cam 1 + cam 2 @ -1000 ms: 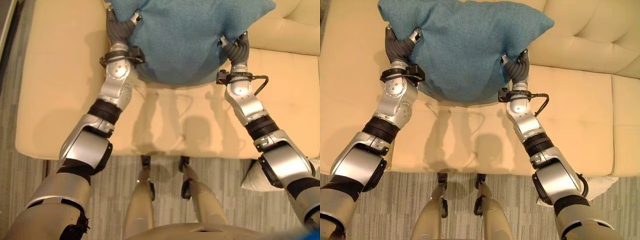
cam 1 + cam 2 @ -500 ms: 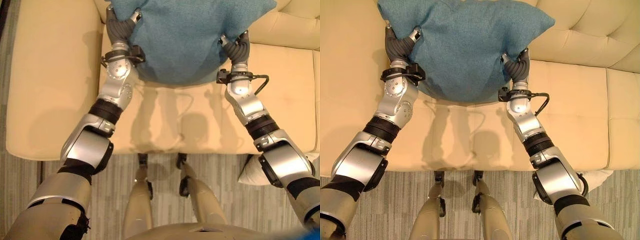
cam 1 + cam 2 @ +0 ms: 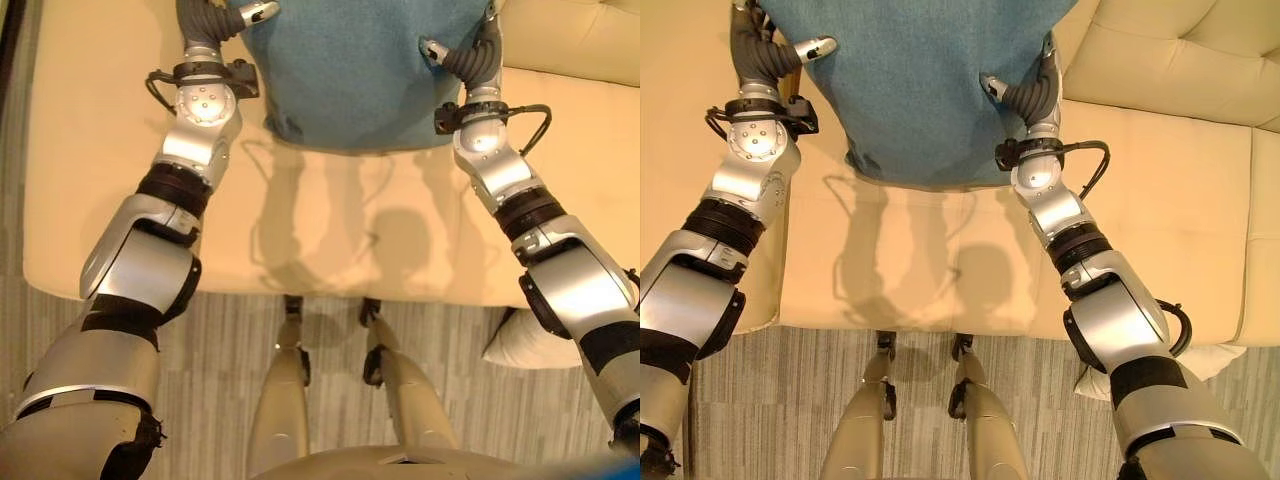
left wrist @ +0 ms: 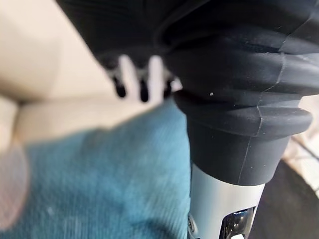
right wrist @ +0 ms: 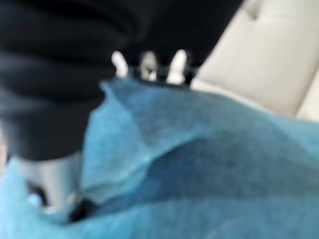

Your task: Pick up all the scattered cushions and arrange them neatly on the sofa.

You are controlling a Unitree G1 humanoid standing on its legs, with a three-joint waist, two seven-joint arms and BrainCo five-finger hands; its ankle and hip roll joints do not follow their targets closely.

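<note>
Since the earlier frames, both arms are reaching farther over the sofa point(image 3: 330, 240), releasing the teal cushion point(image 3: 350, 70) toward the backrest. Left hand point(image 3: 215, 22) and right hand point(image 3: 1025, 92) are opening at its side edges, thumbs over the front face. Keeping both hands level should set it square; a white cushion point(image 3: 525, 345) is waiting on the floor, near right.

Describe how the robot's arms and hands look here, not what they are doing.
Both arms are silver-grey shells with black bands at the joints. Each wrist has a round silver housing, and a dark ribbed cover runs onto the left hand and right hand. Thumbs are dark with silver tips. A black cable loops at each wrist.
</note>
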